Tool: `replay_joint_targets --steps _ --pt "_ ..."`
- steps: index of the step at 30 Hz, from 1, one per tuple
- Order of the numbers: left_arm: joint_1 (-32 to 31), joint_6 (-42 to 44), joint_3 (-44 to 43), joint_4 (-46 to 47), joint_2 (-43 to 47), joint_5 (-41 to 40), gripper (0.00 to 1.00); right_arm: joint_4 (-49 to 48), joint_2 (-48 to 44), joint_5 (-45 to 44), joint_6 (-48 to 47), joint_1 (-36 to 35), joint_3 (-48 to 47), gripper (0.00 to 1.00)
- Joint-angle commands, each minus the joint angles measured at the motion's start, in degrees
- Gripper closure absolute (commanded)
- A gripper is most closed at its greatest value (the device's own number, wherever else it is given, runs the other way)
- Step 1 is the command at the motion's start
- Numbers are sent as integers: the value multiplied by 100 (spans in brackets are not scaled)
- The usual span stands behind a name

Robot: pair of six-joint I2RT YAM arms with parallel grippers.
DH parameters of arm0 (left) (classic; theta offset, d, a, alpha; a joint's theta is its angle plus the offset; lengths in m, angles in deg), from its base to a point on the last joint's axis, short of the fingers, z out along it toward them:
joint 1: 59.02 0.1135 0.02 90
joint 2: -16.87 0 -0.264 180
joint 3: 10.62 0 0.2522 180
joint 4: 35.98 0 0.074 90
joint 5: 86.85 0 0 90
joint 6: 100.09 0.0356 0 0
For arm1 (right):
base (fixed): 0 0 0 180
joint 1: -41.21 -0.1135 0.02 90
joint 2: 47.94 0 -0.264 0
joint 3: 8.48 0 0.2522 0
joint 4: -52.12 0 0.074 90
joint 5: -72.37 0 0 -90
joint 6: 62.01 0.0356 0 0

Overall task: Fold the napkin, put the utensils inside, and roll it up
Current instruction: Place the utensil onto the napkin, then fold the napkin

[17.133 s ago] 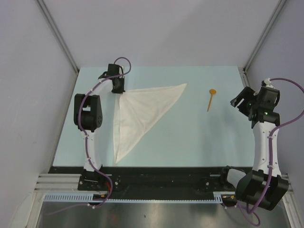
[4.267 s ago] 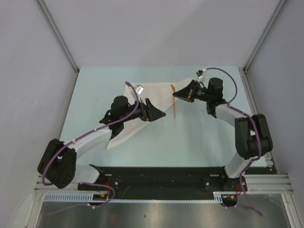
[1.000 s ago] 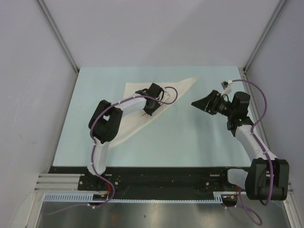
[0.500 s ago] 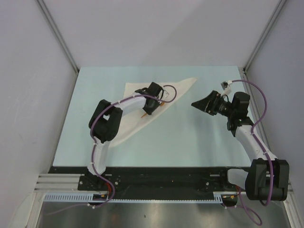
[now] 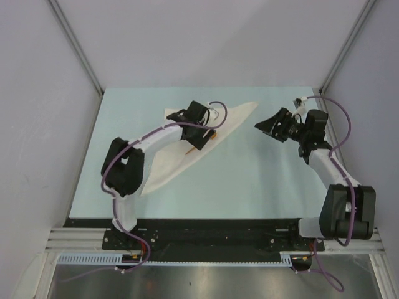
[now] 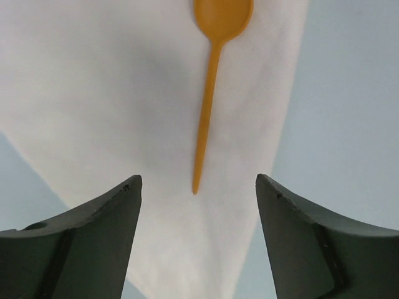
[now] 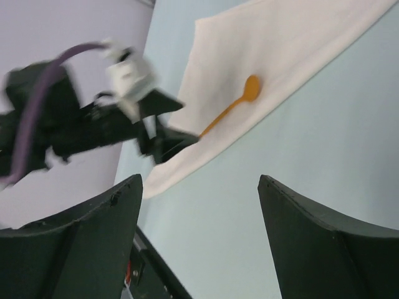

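Napkin [image 5: 163,165]: cream cloth folded to a triangle, flat on the counter [image 5: 249,180], at 10 o'clock from its centre.
Spoon [image 6: 211,81]: orange, lying loose on the napkin, handle toward 8 o'clock in the top view.
Left gripper [image 6: 198,180]: jaws wide, empty, over the handle tip.
Right gripper [image 7: 199,179]: jaws wide, empty, at 3 o'clock, apart from the napkin.
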Motion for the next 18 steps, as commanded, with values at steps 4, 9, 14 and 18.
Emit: replay_joint_targets --steps 4,9,14,18 --pt "220 -1129 -46 -629 1774 686 20 -360 2129 -846 -257 73 -1531 30" --pt "614 -1524 297 -594 2967 1329 12 -316 3678 -1031 -415 64 -2717 36" --pt "1458 -1691 893 -192 3515 2409 11 -8 4988 -1110 -477 38 -4035 36" --pt "2204 -2095 1746 740 4102 2718 9 1 5586 -1365 -293 38 -4599 36"
